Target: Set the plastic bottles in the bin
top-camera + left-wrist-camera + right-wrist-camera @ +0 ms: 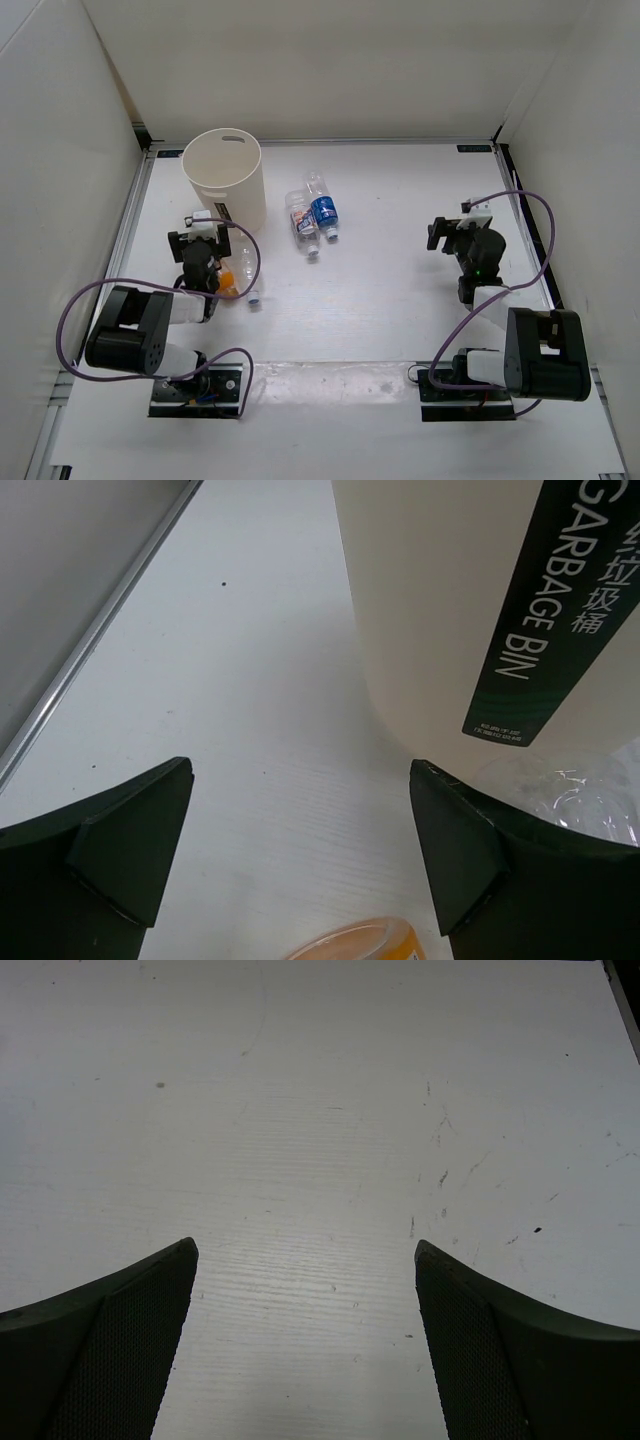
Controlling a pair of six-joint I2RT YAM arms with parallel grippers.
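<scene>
**A:** Where are the bottles?

**B:** All four lie on the bench [400,190], outside the bin [223,178]. The blue-labelled bottle [324,212] and the pale-labelled bottle [300,222] lie side by side near the middle, to the right of the bin. The other two lie just in front of the bin, beside the left arm.

**A:** And the left hand?

**B:** The left hand [300,770] is wide, low over the bench, close to the bin's wall and its dark label [545,610]. Crinkled clear plastic shows past one finger. An orange bottle [350,940] sits at the lower edge of the wrist view.

**A:** The right hand?

**B:** The right hand [305,1248] is wide too, over bare bench, well apart from the bottles.
</scene>
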